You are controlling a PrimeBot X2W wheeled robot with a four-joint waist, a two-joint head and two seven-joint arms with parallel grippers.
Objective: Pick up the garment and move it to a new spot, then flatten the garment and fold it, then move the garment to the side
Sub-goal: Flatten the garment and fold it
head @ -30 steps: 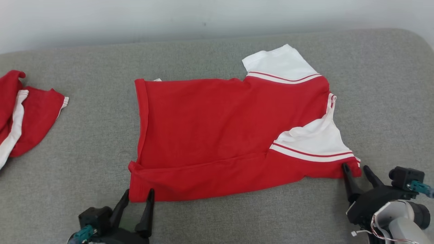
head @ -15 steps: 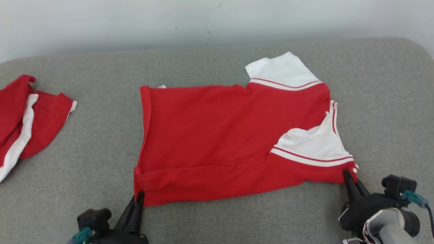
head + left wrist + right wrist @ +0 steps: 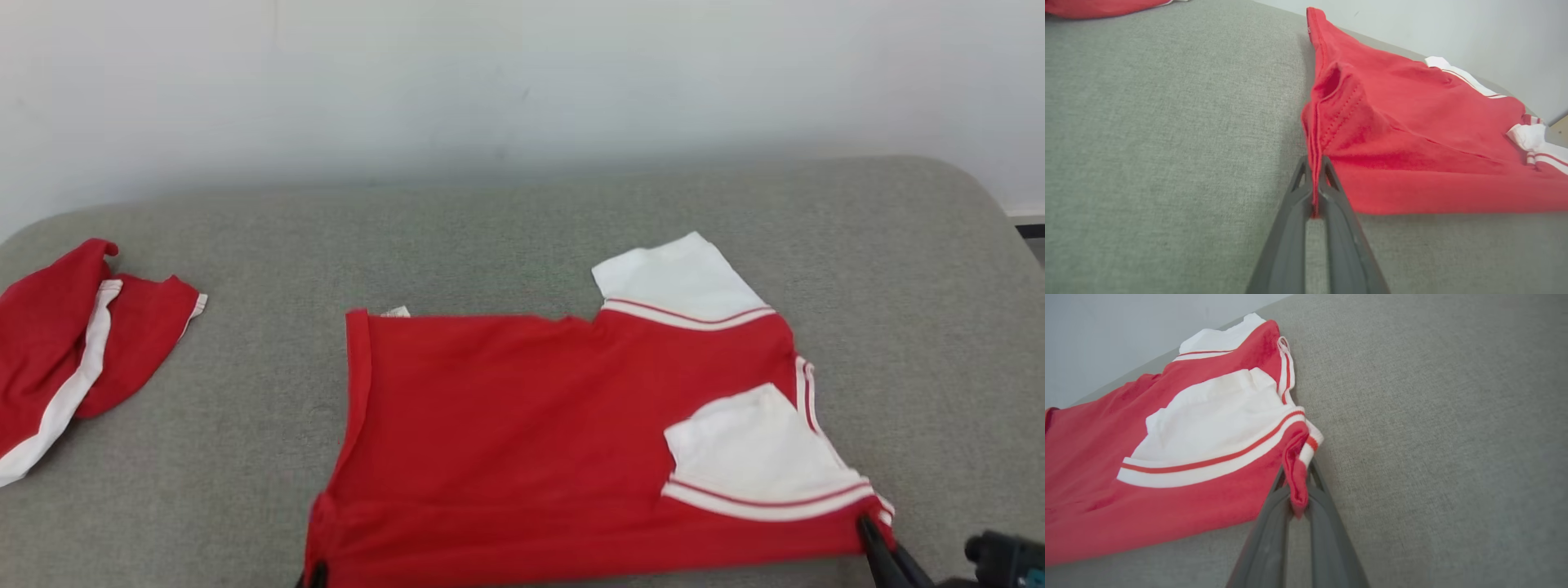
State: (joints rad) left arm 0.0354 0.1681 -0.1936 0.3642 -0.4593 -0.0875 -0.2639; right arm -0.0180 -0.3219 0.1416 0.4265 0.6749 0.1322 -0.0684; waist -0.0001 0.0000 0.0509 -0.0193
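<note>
Where the red garment (image 3: 531, 425) lies spread on the grey cushion (image 3: 204, 457) (one white sleeve folded onto its body), the left gripper (image 3: 1314, 165) pinches its near left corner and the right gripper (image 3: 1296, 475) its near right corner. A second red garment (image 3: 65, 343) lies well apart at the left.

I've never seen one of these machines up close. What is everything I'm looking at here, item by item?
shirt: one, red with white sleeves and striped trim, spread out in the middle of the cushion
second garment: one, red with a white stripe, bunched at the cushion's left end
cushion: one, grey fabric, under both garments
wall: one, pale, behind the cushion
left gripper: one, dark, shut on the shirt's near left hem corner
right gripper: one, dark, shut on the shirt's near right corner, beside the sleeve
</note>
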